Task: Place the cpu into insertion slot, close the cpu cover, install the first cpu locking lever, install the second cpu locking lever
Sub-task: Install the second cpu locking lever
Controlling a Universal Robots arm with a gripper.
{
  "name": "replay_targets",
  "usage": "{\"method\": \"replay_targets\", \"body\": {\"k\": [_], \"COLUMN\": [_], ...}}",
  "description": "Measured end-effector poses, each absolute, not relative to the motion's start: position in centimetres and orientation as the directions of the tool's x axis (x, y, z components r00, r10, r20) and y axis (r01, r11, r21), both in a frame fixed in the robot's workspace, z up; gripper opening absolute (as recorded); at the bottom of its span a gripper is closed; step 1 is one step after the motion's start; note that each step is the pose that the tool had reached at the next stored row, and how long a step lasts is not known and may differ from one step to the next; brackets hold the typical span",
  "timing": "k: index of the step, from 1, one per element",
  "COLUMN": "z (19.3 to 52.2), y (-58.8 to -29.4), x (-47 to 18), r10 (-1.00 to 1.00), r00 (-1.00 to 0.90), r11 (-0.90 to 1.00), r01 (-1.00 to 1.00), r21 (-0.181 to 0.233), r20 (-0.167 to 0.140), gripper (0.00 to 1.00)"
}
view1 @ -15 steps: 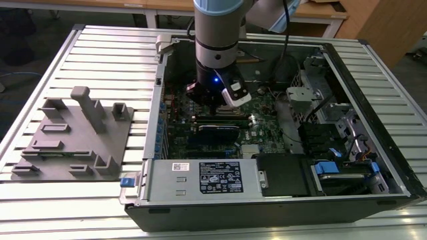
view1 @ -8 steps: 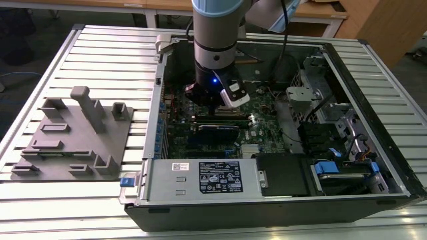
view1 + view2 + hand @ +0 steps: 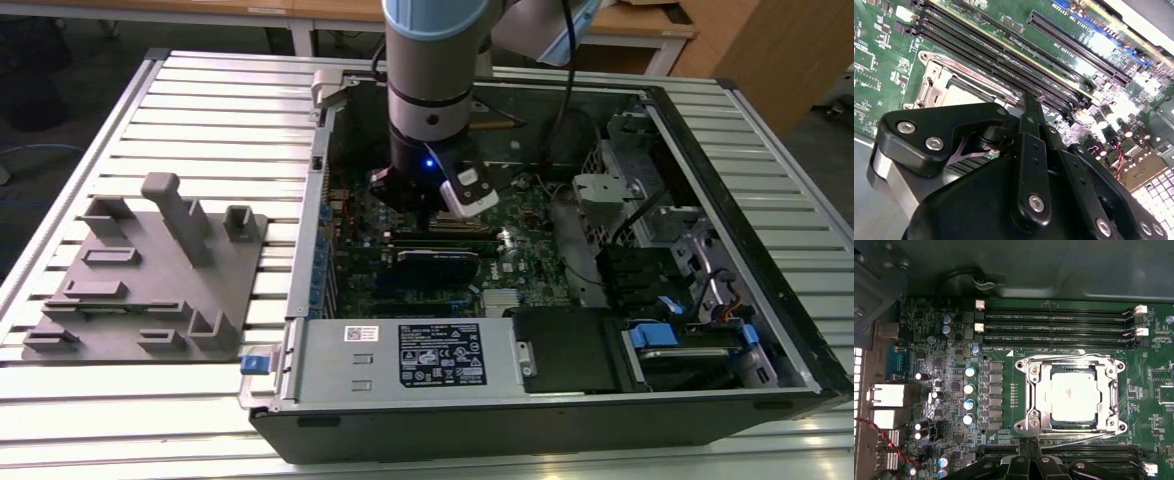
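Note:
In the first wrist view the cpu (image 3: 1074, 392) lies flat in the insertion slot (image 3: 1019, 427) on the green motherboard, its silver top showing. The cpu cover (image 3: 1032, 390) lies down around it as a silver frame. A thin wire lever (image 3: 1079, 441) runs along the socket edge nearest my gripper (image 3: 1028, 442), and another lever (image 3: 1069, 356) runs along the far edge. My fingers meet just outside the socket's corner, with nothing seen between them. The second wrist view shows the gripper (image 3: 1030, 100) shut beside the cover (image 3: 929, 85). In the exterior view the gripper (image 3: 430, 222) hangs low inside the open computer case.
Long black memory slots (image 3: 1054, 322) flank the socket on two sides. Capacitors (image 3: 970, 390) stand near it. The case walls, a power supply (image 3: 400, 360) and drive bays (image 3: 667, 270) hem in the board. A grey fixture (image 3: 147, 270) sits at the exterior view's left.

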State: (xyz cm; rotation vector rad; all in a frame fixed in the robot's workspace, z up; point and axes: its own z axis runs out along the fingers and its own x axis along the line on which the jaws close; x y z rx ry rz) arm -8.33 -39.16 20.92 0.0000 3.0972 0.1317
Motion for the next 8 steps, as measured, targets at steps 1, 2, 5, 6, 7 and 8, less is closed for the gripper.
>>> {"method": "replay_targets", "body": {"k": [1,2,5,6,7,8], "z": [20.85,20.79,20.62,20.58,20.54,20.50], "y": [-39.16,-39.16,-39.17,-39.17,-39.17,-39.18], "x": [-8.34,-8.38,-8.54,-8.58,-8.62,-8.66], "r10": [0.002,0.002,0.002,0.002,0.002,0.002], "r00": [-0.999,-0.999,-0.999,-0.999,-0.999,-0.999], "r11": [0.996,0.996,0.996,0.996,0.995,0.995], "r01": [-0.002,-0.002,-0.002,-0.002,-0.002,-0.002], "r21": [0.086,0.086,0.089,0.092,0.096,0.100], "r20": [-0.042,-0.042,-0.041,-0.041,-0.041,-0.041], "gripper": [0.10,0.10,0.10,0.10,0.10,0.10]}}
